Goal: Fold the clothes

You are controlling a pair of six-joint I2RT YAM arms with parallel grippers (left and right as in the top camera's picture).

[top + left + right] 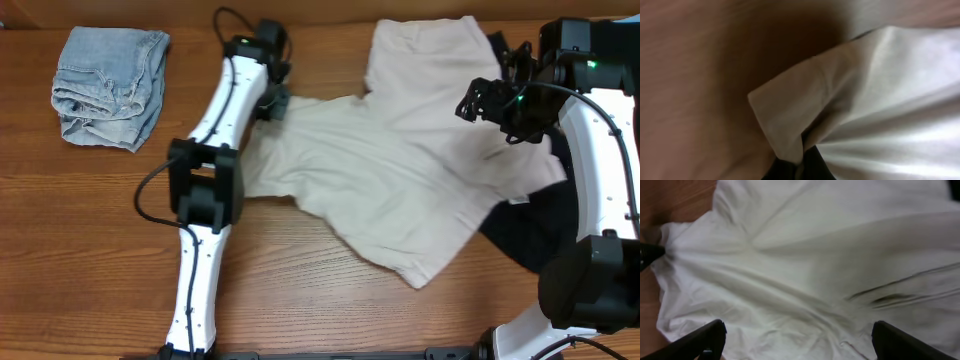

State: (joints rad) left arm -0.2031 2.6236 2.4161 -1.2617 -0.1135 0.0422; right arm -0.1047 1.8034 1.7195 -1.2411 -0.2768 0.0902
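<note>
1. Overhead: the left claw (272, 102) is pressed together on the left edge of the pale beige cotton shorts (400, 170). The shorts lie rumpled on the brown wooden table (100, 250), reaching from that claw to beneath the right claw (487, 100). The right claw hangs above the shorts' right part with its jaws spread. A bunched light-blue denim piece (110, 85) lies well apart, to the left of the left claw. A black garment (520, 235) shows from under the shorts, beside the right arm.
2. Left wrist: the view is blurred. A doubled corner of the shorts (880, 90) fills the space ahead of the claw and to its right. The corner's narrow end runs down between the dark fingers (782, 172) at the bottom edge, pinched there. Bare table (685, 90) lies to the left.
3. Right wrist: two dark fingers (700, 337) stand wide apart at the bottom corners, holding nothing, with the shorts (815, 255) spread beneath and ahead of them. A dark slit shows in the cloth ahead of the right-hand finger. At the far left, the left claw's tip (647, 255) grips a gathered corner, and creases fan out from it.
</note>
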